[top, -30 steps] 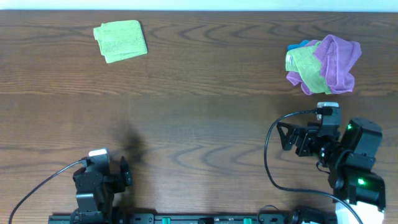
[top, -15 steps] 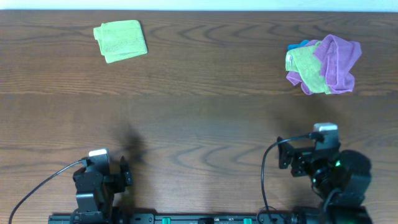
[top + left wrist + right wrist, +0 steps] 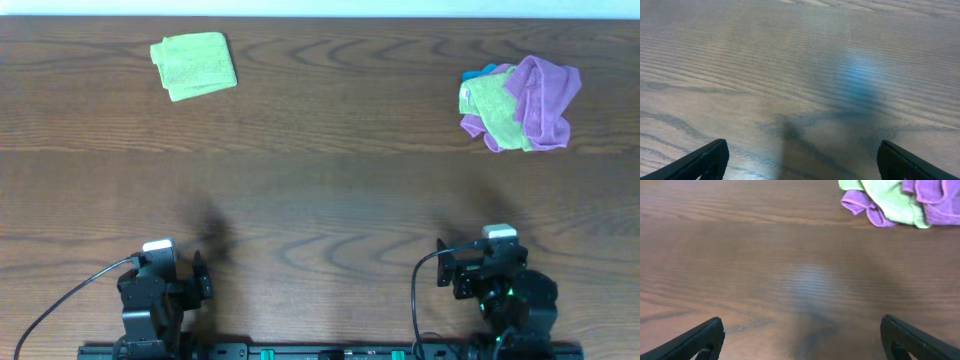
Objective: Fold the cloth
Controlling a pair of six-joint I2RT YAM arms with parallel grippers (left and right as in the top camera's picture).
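The cloth [image 3: 194, 65], bright lime green, lies folded into a small rectangle at the far left of the table. My left gripper [image 3: 202, 277] sits at the near left edge, open and empty; its wrist view [image 3: 800, 160] shows only bare wood between the fingertips. My right gripper [image 3: 447, 270] sits at the near right edge, open and empty; its wrist view [image 3: 802, 337] also shows bare wood between the fingertips. Both grippers are far from the cloth.
A bunched pile of a purple cloth [image 3: 545, 100] and a duller olive-green cloth [image 3: 490, 105], with a bit of blue, lies at the far right; it also shows at the top of the right wrist view [image 3: 890, 200]. The table [image 3: 330, 190] is dark wood.
My right arm has drawn back toward the near edge and to the left, settling low at the table's front. The left arm and the cloths have not moved.
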